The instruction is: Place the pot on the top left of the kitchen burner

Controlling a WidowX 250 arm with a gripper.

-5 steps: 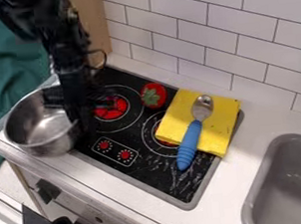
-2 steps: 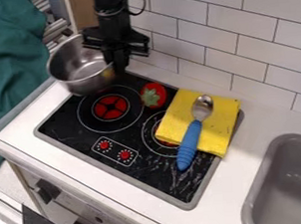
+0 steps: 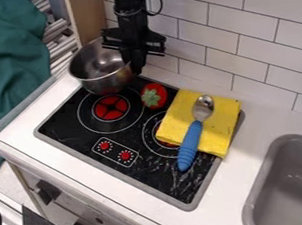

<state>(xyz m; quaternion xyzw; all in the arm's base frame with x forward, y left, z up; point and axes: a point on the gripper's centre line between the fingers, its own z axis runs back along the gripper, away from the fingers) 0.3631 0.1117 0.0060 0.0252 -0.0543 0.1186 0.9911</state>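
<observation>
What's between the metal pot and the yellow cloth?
A toy strawberry, on the cooktop between the metal pot and yellow cloth; camera view shows it.

A white counter [image 3: 268,118] is surrounding a stovetop [image 3: 68,133]; the stovetop is bearing a strawberry [image 3: 153,95]. A yellow cloth [image 3: 219,125] is lying there too

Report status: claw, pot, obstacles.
Claw at pot's right rim. Pot at stove's upper left corner, beyond the red burner. Strawberry close by, right of that burner.

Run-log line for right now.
gripper holding pot by rim | pot over upper-left of stove | touchdown unclear | spoon on cloth
</observation>
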